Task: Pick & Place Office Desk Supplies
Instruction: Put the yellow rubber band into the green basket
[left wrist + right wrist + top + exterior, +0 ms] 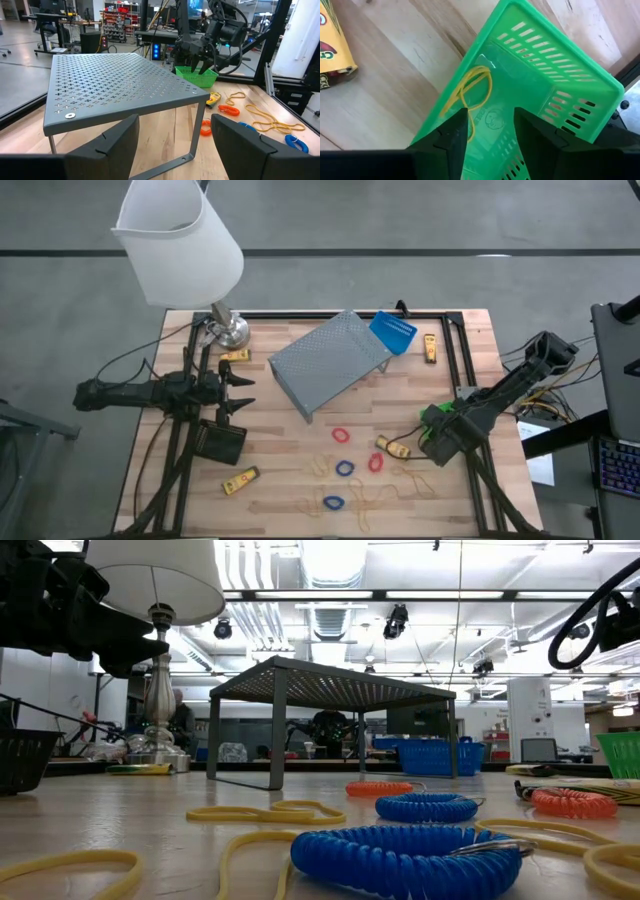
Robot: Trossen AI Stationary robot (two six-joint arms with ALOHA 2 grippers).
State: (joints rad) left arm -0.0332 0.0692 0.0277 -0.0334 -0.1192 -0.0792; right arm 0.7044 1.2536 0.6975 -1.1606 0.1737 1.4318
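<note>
While my right gripper point(487, 131) hangs directly over the green bin point(560, 65), its jaws stand parted and empty, and a yellow rubber band point(470, 92) lies on the bin floor below them. I judge the drop done; the clean finish is lifting straight up, clear of the rim. More bands and coil loops lie on the surface point(290, 480). My left gripper point(240, 391) waits released beside the mesh riser point(330, 360).

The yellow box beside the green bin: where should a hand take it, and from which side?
Probably from straight above, across its two long sides. The yellow box lies flat on the wooden table, oblong and low. The green bin stands near one short end, under the right hand, so the long sides look freer.
</note>
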